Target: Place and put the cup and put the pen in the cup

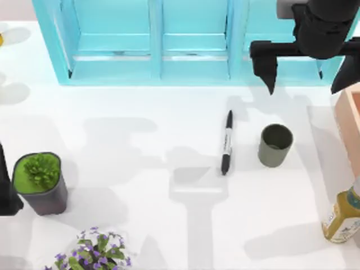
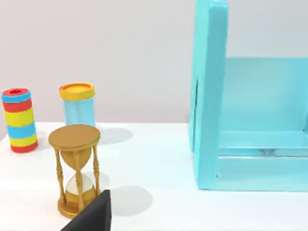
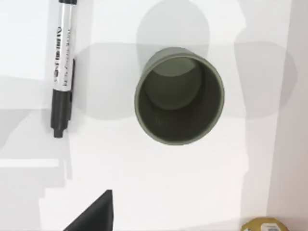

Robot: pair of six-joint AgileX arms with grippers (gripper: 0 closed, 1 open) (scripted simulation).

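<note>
The right tool [image 1: 304,70], fingers spread wide and empty, hangs right above the cup [image 1: 275,145]; the pen [image 1: 226,142] lies just beside it.

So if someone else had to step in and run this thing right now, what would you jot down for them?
Right gripper: open, holding nothing, high over the table's far right by the blue shelf, above the cup.
Left arm: parked at the table's left edge beside the potted plant.
Cup: upright on the table, nothing inside.
Pen: lying flat just left of the cup, not touching it.
Done: nothing yet.
Left: grasp and place the cup, then pick up the pen and drop it in.
</note>
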